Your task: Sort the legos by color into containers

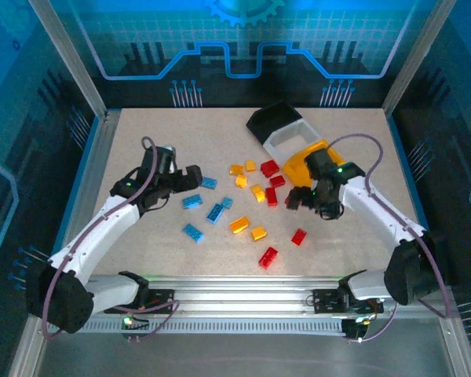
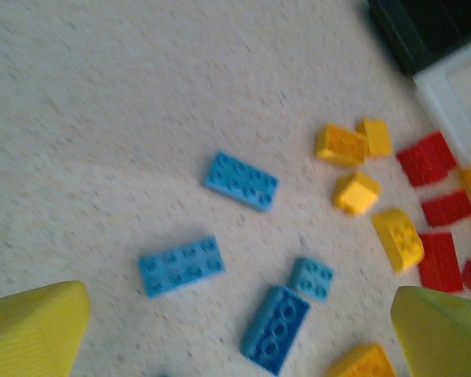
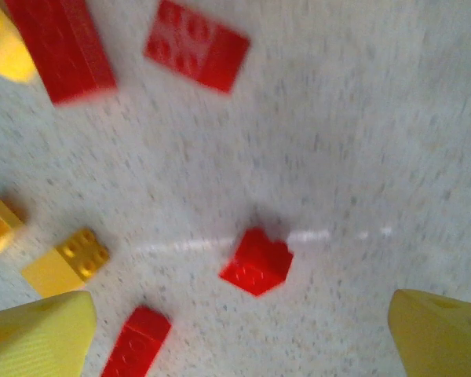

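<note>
The left hand (image 1: pixel 192 179) hangs with its fingers wide apart and nothing between them. It is over the blue legos (image 2: pixel 241 180) scattered on the left of the surface (image 1: pixel 141 141), likely lining up a pick. The right hand (image 1: pixel 298 198), also spread and empty, is low over a small red lego (image 3: pixel 257 261) lying just ahead between its fingers, probably its target. Loose orange-yellow legos (image 1: pixel 257 192) lie mid-surface. The containers (image 1: pixel 286 140), black, white and orange-yellow in a row, stand at the far right, close behind the right hand.
</note>
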Robot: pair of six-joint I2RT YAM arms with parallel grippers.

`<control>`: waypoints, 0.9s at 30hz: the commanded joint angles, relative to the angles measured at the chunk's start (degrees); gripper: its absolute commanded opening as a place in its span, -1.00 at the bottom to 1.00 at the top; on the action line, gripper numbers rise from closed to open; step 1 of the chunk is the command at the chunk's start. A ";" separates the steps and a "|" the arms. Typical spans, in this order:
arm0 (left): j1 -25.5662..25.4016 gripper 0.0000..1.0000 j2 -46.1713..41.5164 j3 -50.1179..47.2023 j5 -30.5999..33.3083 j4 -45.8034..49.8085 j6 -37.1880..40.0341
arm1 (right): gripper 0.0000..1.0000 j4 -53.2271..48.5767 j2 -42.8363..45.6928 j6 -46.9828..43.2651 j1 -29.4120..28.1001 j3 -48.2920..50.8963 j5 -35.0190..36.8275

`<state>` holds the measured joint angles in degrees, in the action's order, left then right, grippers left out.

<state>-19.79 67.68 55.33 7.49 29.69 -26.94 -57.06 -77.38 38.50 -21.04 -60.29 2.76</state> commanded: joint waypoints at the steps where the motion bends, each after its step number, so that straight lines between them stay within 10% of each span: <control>1: -1.89 0.98 0.30 -1.32 -1.66 4.06 -4.39 | 0.87 -0.91 1.97 8.94 -2.07 5.22 1.29; 27: -4.21 0.98 -2.83 -2.33 2.84 8.63 -8.98 | 0.46 11.73 -7.62 26.06 -6.92 12.31 0.77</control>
<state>-23.75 66.15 52.82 8.86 36.97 -36.07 -45.01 -83.96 62.74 -27.05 -46.33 1.65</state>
